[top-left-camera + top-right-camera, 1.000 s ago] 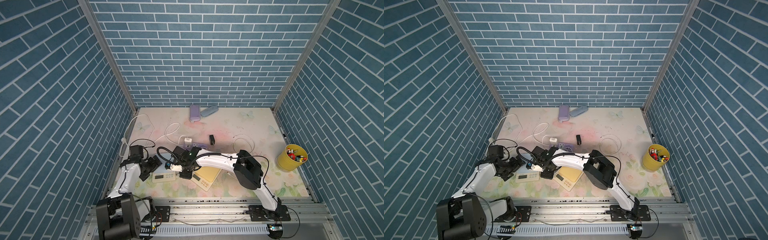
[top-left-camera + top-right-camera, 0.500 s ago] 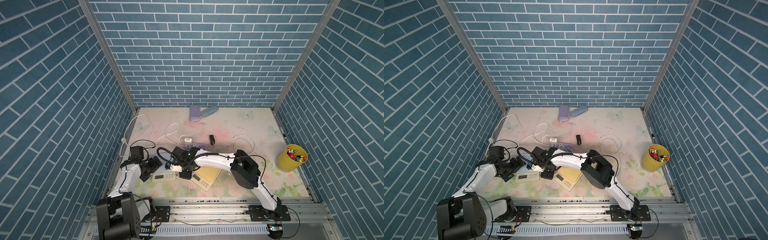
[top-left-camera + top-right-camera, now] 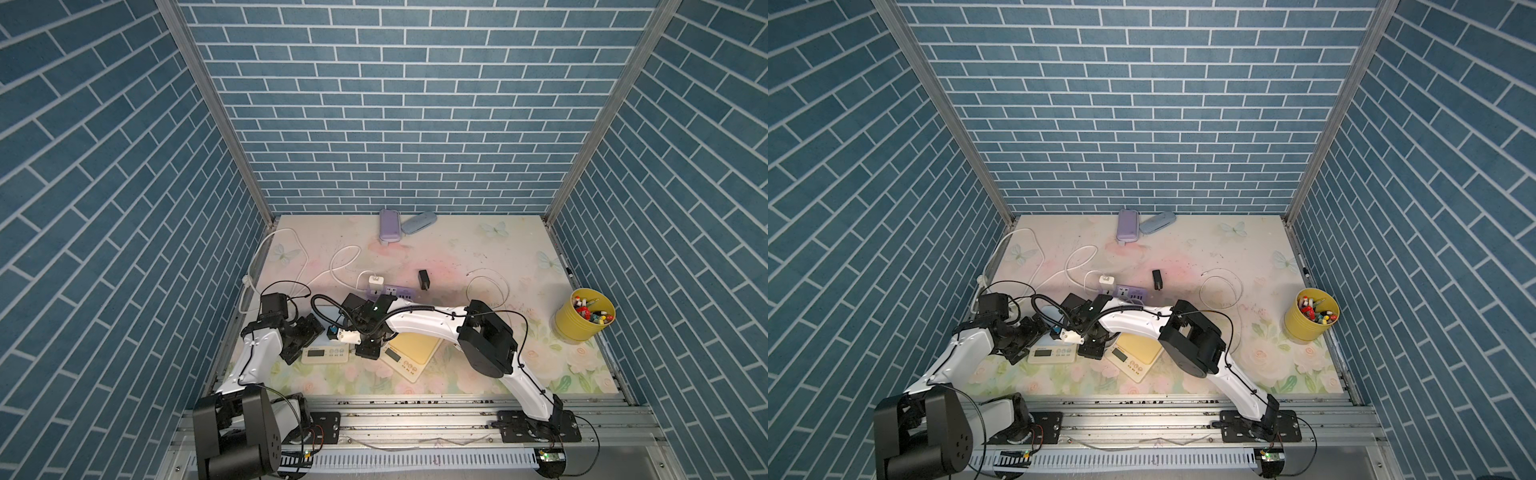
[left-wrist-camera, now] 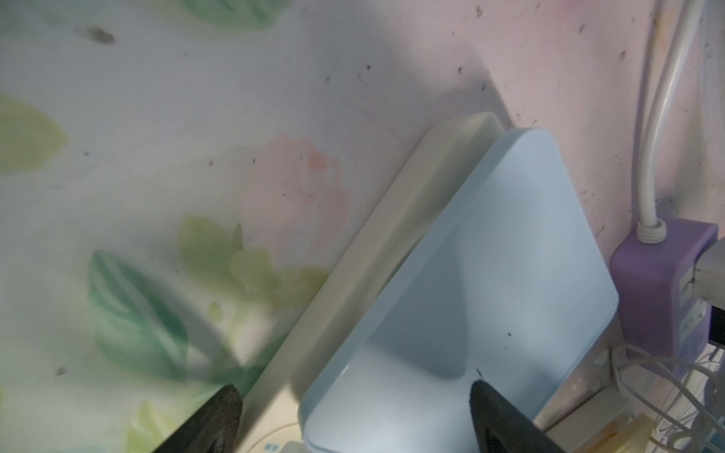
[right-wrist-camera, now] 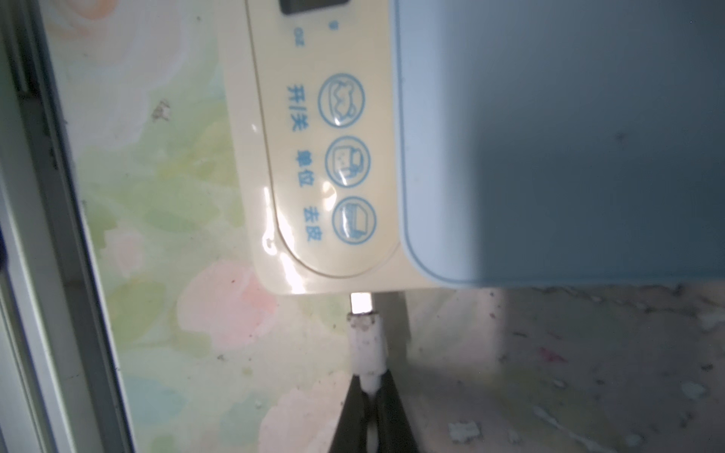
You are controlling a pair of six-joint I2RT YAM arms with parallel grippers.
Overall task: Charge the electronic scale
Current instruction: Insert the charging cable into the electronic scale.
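Seating the plug [image 5: 367,337] in the side of the scale [image 5: 314,157] looks like the step in hand. The scale, cream with a pale blue plate, lies flat near the front edge of the desk [image 3: 457,257], toward its front left corner. The plug's metal tip meets the scale's side wall close to the row of three buttons. The right hand [image 5: 370,396] is pinched narrow on the plug's white sleeve.

To do this well, I judge the push should run straight along the plug's own line, level with the desk, slowly and without twisting. The grip sits far back on the sleeve, so a sideways load could lever the tip off the socket. The left hand [image 4: 353,408] stands wide with part of the scale between its fingertips. Bracing the body there would stop it sliding away from the push.

The socket itself is not visible, so how deep the tip sits cannot be told. Whether the left fingertips touch the scale is unclear. In both top views the right arm [image 3: 419,326] covers most of the blue plate, but the display and buttons show. The display is cut off in the right wrist view. The cable behind the fingers is out of sight, so its route to the purple power strip [image 3: 395,293] cannot be traced.
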